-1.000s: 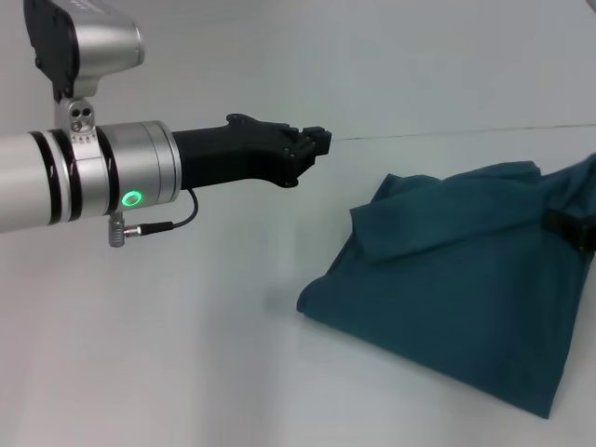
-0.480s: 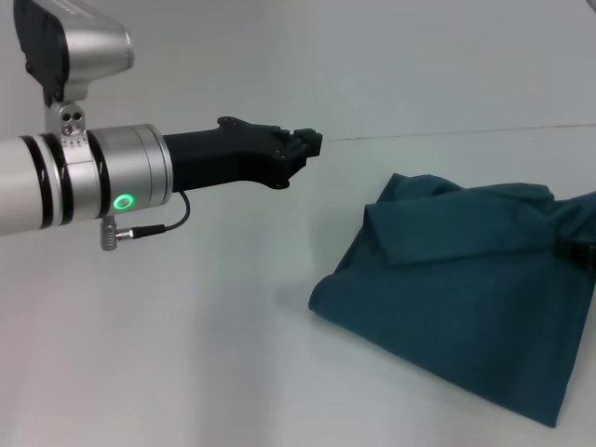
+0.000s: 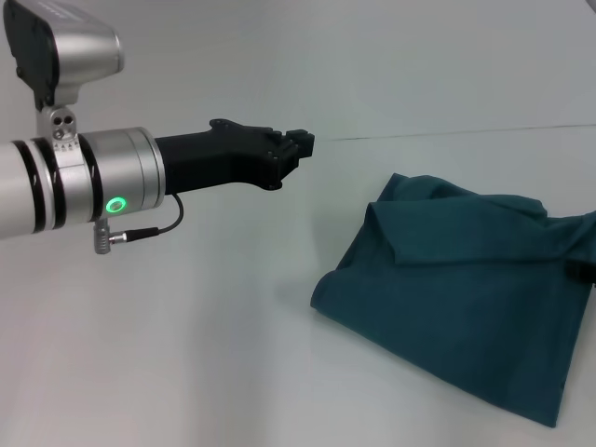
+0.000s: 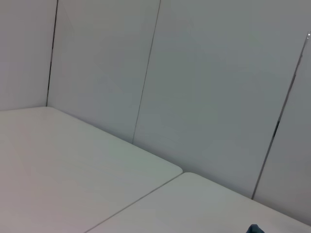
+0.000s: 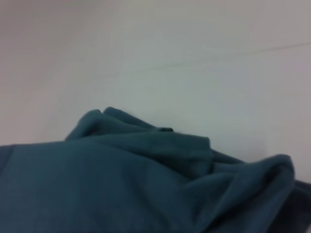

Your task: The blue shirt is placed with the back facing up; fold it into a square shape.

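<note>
The blue shirt (image 3: 456,298) lies folded over and rumpled on the white table at the right of the head view, plain teal side up, with a loose flap near its far left corner. In the right wrist view the shirt (image 5: 121,184) fills the lower part, bunched into ridges. A tiny tip of the shirt (image 4: 253,229) shows in the left wrist view. My left gripper (image 3: 303,144) hangs shut and empty above the table, well to the left of the shirt and apart from it. Only a dark sliver of my right gripper (image 3: 587,269) shows at the shirt's right edge.
The white table (image 3: 186,354) stretches to the left and front of the shirt. A thin seam (image 3: 447,133) crosses the table behind the shirt. Pale wall panels (image 4: 194,87) rise beyond the table's far edge.
The shirt has slid a little to the right and its raised right side has sunk lower. My right gripper has drawn back almost out of view. The left arm has pulled slightly left.
</note>
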Robot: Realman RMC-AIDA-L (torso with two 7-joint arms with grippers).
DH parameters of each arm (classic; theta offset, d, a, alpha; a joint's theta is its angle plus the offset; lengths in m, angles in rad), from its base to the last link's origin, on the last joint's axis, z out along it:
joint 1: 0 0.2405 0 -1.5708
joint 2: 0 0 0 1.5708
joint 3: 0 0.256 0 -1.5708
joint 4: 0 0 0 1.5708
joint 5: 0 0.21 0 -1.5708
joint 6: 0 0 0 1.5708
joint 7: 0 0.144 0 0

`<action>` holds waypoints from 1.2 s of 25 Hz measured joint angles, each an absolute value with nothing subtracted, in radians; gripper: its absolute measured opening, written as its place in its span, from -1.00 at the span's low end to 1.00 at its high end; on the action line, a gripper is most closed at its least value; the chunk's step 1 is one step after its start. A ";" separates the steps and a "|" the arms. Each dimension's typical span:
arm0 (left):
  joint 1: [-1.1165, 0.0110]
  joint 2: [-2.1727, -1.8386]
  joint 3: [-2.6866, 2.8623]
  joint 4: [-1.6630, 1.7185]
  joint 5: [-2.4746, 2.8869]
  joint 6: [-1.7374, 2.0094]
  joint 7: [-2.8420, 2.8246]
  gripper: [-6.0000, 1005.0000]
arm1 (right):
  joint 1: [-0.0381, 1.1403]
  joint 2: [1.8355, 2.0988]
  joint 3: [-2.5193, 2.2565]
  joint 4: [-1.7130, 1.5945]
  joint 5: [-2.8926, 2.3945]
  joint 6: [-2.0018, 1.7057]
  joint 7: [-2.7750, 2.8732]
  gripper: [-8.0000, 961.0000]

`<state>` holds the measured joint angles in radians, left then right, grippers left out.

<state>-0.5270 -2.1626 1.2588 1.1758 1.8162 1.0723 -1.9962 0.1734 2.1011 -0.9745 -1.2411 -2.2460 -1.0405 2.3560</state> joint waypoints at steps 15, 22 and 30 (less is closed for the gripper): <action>-0.514 -2.163 1.256 1.177 1.808 1.072 -1.978 -0.90 | 0.037 2.108 -1.092 -1.484 -2.250 -1.048 2.455 0.16; -0.513 -2.164 1.245 1.178 1.806 1.074 -1.974 -0.90 | 0.040 2.105 -1.180 -1.599 -2.233 -1.104 2.440 0.15; -0.466 -2.166 1.221 1.212 1.796 1.104 -1.983 -0.90 | 0.155 2.093 -1.173 -1.615 -2.277 -1.175 2.374 0.15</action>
<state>-0.4659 -2.1659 1.2206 1.2123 1.7958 1.1038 -1.9831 0.1547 2.0930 -1.1734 -1.6148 -2.2774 -1.1747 2.3737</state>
